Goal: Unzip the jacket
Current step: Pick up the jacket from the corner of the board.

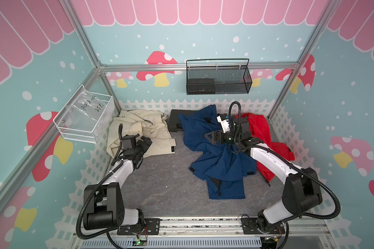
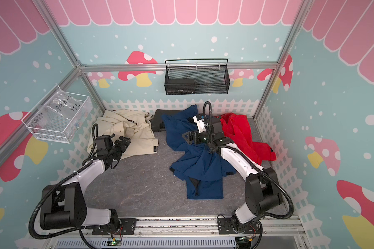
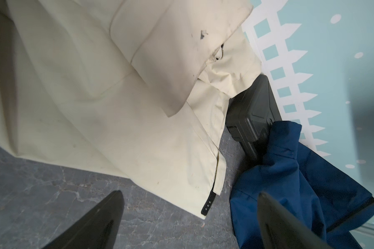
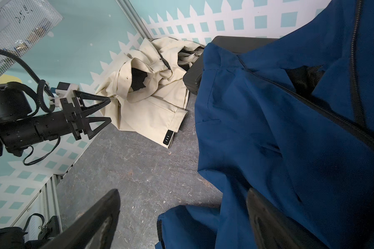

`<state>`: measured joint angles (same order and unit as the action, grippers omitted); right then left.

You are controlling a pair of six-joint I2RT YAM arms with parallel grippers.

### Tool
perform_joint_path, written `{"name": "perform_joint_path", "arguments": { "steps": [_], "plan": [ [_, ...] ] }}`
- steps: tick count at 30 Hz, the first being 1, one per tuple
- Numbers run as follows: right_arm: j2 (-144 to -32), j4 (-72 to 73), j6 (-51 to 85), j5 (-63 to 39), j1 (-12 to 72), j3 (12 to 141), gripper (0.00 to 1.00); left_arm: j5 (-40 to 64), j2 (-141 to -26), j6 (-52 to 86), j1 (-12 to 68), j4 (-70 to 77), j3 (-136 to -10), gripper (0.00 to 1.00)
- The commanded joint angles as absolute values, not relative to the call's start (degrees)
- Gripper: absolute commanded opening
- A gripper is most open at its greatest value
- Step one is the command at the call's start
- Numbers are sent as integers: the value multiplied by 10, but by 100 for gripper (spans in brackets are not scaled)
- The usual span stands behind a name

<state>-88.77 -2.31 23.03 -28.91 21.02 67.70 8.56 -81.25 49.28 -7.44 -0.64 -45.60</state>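
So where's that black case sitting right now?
In both top views the black case lies against the back wall, between the cream jacket and the blue jacket, which drapes over one end.

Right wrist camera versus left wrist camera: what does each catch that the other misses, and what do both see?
Only the right wrist view: the zipper of the blue jacket, the white wire basket, and the left arm from the side, its jaws apart and empty. Only the left wrist view: no extra object, just a nearer look at the cream jacket's folds. Both: the cream jacket, the black case with the blue jacket draped over one end, the grey floor and the fence-pattern wall.
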Motion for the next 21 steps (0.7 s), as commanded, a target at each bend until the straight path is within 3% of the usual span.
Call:
{"name": "perform_joint_path", "arguments": {
  "steps": [1, 21],
  "plan": [
    [-890, -6, 237, -286, 213, 678, 93, 58, -842, 489, -85, 35, -493, 98],
    [-914, -5, 246, -285, 213, 700, 93, 112, -1021, 465, -130, 72, -597, 72]
  ]
}}
